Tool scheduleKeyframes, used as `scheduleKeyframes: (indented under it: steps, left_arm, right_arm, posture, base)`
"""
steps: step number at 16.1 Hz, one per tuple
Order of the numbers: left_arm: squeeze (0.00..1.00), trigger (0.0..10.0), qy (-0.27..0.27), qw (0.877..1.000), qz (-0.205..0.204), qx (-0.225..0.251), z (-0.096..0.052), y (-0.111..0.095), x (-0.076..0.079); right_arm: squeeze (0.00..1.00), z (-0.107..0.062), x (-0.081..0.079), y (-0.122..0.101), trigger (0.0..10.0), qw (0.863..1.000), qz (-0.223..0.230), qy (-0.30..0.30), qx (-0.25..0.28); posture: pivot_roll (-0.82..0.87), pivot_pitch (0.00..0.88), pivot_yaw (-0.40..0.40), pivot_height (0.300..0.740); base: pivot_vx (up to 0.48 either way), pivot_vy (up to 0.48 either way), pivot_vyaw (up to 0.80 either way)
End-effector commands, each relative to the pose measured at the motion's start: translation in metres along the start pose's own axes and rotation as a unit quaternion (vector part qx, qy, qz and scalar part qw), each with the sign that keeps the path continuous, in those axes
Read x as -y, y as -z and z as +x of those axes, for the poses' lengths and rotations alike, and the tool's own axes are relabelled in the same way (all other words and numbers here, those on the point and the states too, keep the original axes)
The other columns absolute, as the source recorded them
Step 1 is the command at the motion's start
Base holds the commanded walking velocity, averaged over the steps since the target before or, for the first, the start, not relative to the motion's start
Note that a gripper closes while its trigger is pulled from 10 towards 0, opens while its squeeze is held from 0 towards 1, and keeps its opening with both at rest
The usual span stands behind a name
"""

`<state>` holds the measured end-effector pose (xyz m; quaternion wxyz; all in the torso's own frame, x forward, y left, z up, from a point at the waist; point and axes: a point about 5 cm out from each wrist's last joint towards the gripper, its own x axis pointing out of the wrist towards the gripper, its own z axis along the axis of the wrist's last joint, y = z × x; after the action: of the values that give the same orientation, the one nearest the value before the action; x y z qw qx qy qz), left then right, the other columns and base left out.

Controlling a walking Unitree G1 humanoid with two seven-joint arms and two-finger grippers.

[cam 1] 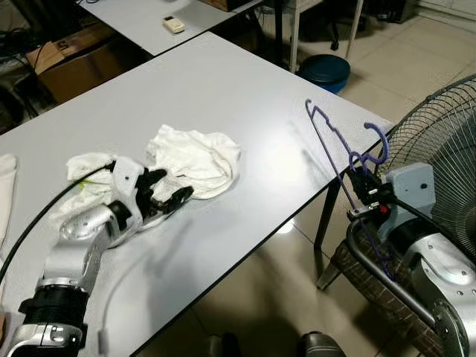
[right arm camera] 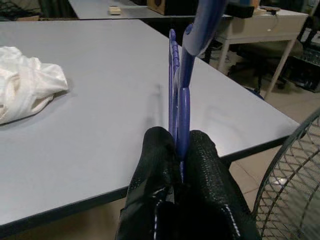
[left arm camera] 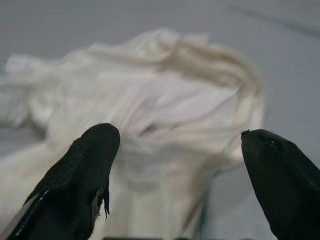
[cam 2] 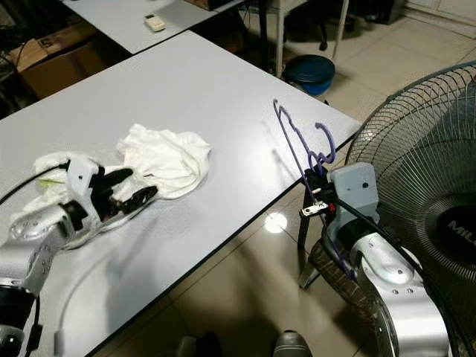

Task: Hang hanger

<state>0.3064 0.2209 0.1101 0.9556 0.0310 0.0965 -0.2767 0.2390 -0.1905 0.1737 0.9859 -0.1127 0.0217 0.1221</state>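
Hanger in hand, garment not yet on it

Thin purple plastic hanger point(cam 1: 348, 160) stands upright just off the grey table's point(cam 1: 245, 97) near corner — right gripper point(right arm camera: 181, 165) pinched tight just below its hook. On the table, the crumpled white cloth garment point(cam 1: 195, 158) lies well inboard; left gripper point(left arm camera: 180, 165) hovers at it, fingers spread, empty. Judged step: bringing the two together — next needs a cloth grip.
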Motion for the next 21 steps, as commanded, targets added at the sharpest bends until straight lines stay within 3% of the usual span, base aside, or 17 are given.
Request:
scheduleKeyframes:
  steps: [1,7,9,10,11,13,21]
  left_arm:
    - [0.00,10.0,-0.033,0.999,-0.004,-0.007,-0.002,0.007,-0.007]
    - [0.00,10.0,-0.084,0.996,-0.015,0.020,0.010,0.008,-0.014]
    - [0.00,10.0,-0.068,0.997,-0.029,0.032,0.014,0.006,-0.013]
    - [0.00,7.9,-0.054,0.998,-0.027,0.027,0.017,0.007,-0.011]
    - [0.00,6.5,-0.051,0.998,-0.025,0.023,0.018,0.008,-0.010]
    - [0.00,0.0,-0.049,0.999,-0.019,0.011,0.019,0.011,-0.011]
    - [0.00,0.0,-0.043,0.999,-0.013,0.008,0.024,0.014,-0.010]
  right_arm:
    - [0.00,0.004,-0.003,-0.004,10.0,1.000,-0.004,-0.017,0.009]
    - [0.00,0.007,-0.006,-0.004,10.0,0.999,-0.009,-0.035,0.012]
    - [0.00,0.005,-0.007,-0.003,10.0,0.999,-0.010,-0.034,0.011]
    - [0.00,0.004,-0.007,-0.002,10.0,0.999,-0.010,-0.033,0.011]
    - [0.00,0.003,-0.007,-0.002,10.0,0.999,-0.011,-0.032,0.010]
    - [0.00,0.002,-0.008,-0.002,10.0,0.999,-0.011,-0.031,0.010]
    - [0.00,0.001,-0.011,-0.001,10.0,0.999,-0.015,-0.034,0.012]
  posture:
    - [-0.20,0.092,0.118,0.740]
    - [-0.21,0.079,0.109,0.740]
    - [-0.22,0.077,0.119,0.740]
    - [-0.22,0.077,0.121,0.740]
    - [-0.22,0.077,0.124,0.740]
    - [-0.22,0.078,0.130,0.740]
    - [-0.22,0.074,0.136,0.740]
  base:
    - [0.000,0.000,0.00]
    - [0.000,0.000,0.00]
    - [0.000,0.000,0.00]
    - [0.000,0.000,0.00]
    - [0.000,0.000,0.00]
    - [0.000,0.000,0.00]
    - [0.000,0.000,0.00]
